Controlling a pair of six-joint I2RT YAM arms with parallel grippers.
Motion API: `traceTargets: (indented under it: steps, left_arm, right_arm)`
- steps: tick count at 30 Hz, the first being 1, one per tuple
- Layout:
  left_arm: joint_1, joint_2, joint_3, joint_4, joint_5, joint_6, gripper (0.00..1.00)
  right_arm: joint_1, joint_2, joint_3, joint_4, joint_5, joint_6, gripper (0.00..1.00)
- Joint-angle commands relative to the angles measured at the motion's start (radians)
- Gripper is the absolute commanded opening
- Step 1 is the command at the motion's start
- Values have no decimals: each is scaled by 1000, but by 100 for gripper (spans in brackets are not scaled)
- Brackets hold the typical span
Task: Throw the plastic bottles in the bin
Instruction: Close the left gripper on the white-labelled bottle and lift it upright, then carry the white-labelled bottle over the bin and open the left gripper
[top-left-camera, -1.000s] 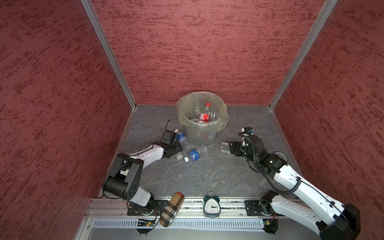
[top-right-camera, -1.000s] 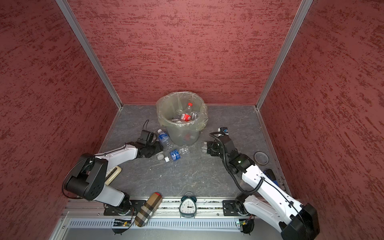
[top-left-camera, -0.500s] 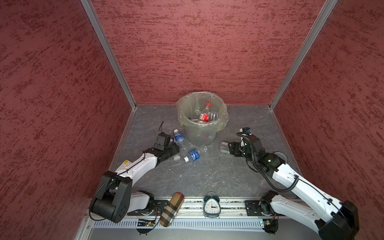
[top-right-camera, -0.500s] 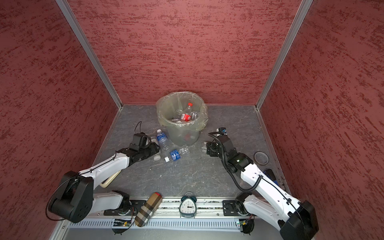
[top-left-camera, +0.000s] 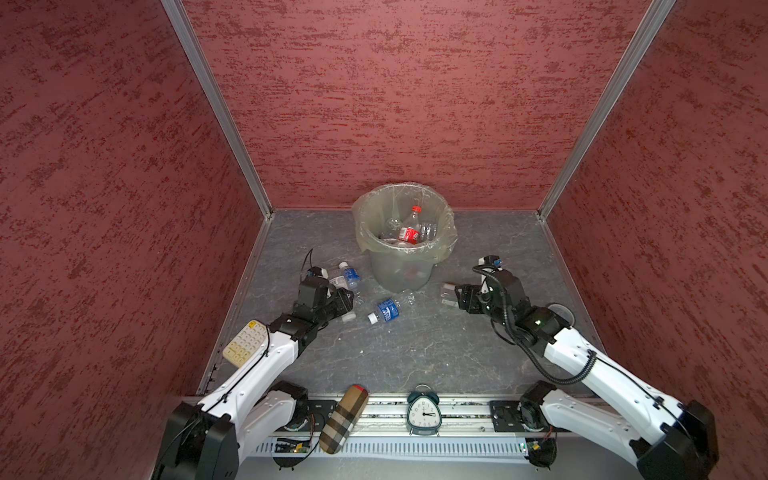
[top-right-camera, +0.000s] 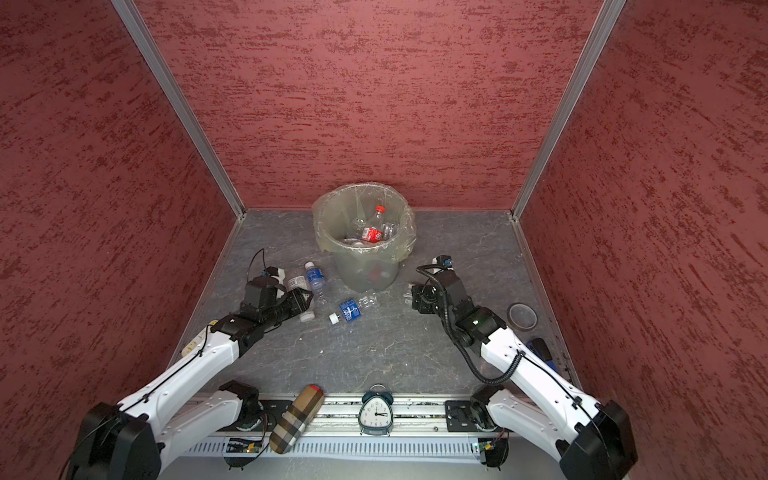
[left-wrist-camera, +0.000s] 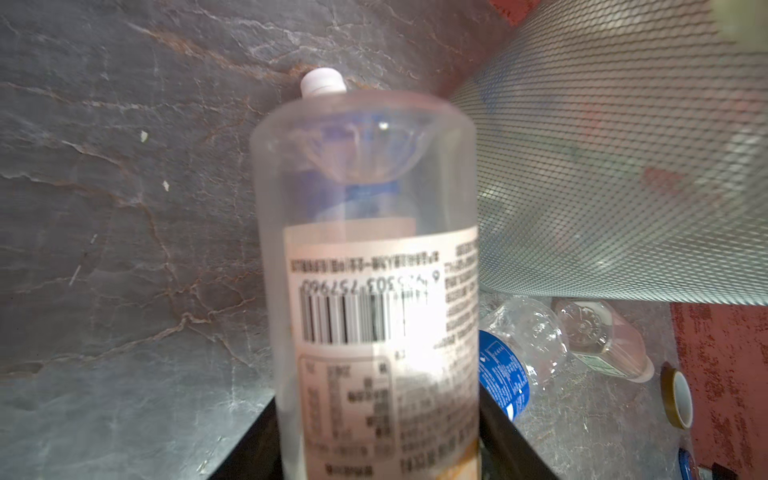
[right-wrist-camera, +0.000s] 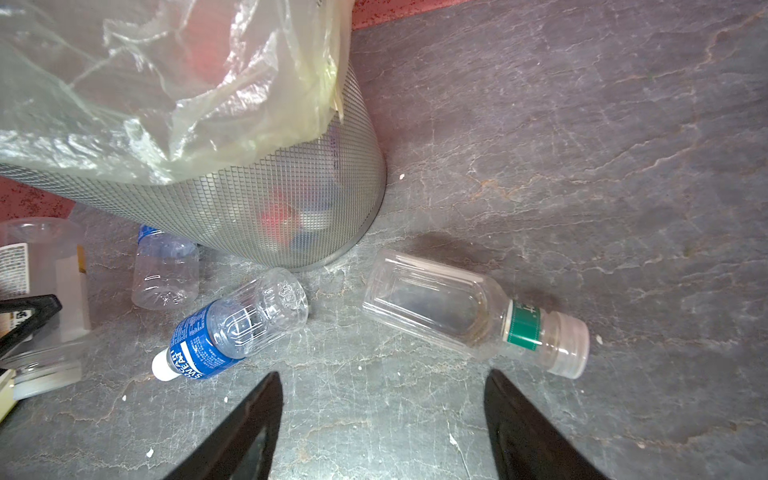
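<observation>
Lab booth: red panels (top-left-camera: 374, 104), mounting rail (top-left-camera: 465, 409)

Deep red walls (top-left-camera: 415, 104), flecked darker all over. Silver corner posts (top-left-camera: 213, 104). Grey floor (top-left-camera: 415, 345), veined pale and rust. Grey-green mesh bin (right-wrist-camera: 270, 208), yellowish see-through bag (right-wrist-camera: 208, 83). Red-label bottle (top-left-camera: 409, 235), red cap. Next, blue-label bottle (right-wrist-camera: 199, 349), white lettering, white cap. Green-band bottle (right-wrist-camera: 457, 311), otherwise clear. Barcode bottle (left-wrist-camera: 370, 291): white label, black bars, white cap. And there, brown plaid case (top-left-camera: 343, 417), red tip. Teal clock (top-left-camera: 423, 413), white face. Cream keypad (top-left-camera: 245, 343). Amber tape roll (left-wrist-camera: 675, 401), white inside. White arms (top-left-camera: 249, 382), black joints.
</observation>
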Motion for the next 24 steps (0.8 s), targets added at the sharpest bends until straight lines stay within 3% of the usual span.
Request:
traceTargets:
  steps: [1, 13, 24]
  left_arm:
    - [5, -92, -30, -23, -10, 28, 45]
    - [-14, -442, -70, -132, 1, 72, 44]
    - [-51, -670, -52, -229, 24, 131, 44]
  right_arm:
    - [-8, -8, -15, 31, -22, 20, 76]
    - [-6, 2, -49, 67, -38, 37, 76]
    - [-7, 16, -67, 92, -50, 48, 76]
